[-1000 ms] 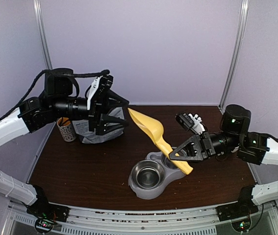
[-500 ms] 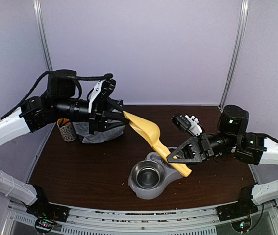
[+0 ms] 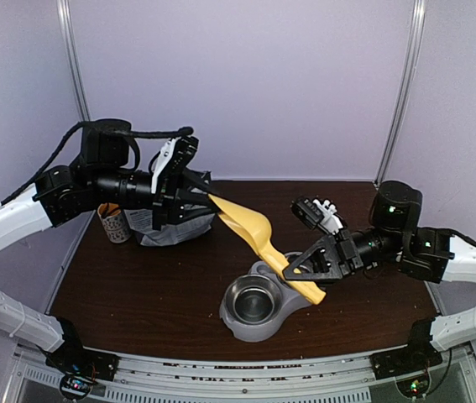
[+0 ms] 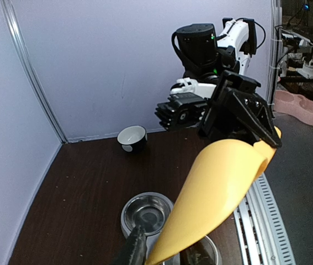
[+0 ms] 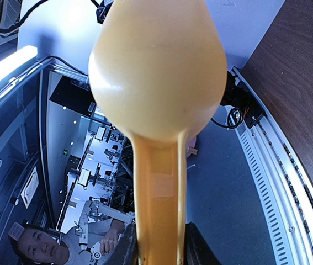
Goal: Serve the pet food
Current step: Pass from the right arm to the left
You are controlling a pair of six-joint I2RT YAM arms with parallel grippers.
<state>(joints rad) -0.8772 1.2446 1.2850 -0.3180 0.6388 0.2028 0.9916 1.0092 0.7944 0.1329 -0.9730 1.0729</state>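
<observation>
**While the scoop is gripped only at its handle, the pet food is not made out**

Where the scoop (image 3: 250, 225) hangs slanted above the table (image 3: 137, 285), its handle is clamped by the right gripper (image 3: 298, 270), whose fingers (image 5: 200, 254) are set narrowly against both sides. Its front lip is between the fingers of the left gripper (image 3: 197, 204), still open. Both left fingers are seen, one on either side of the lip. The bag (image 3: 166, 233), near the back left corner, is partly hidden behind the left gripper, its mouth included. One bowl of the feeder (image 3: 250, 333), near the front edge, is covered by the scoop. Pet food cannot be made out in any view.
</observation>
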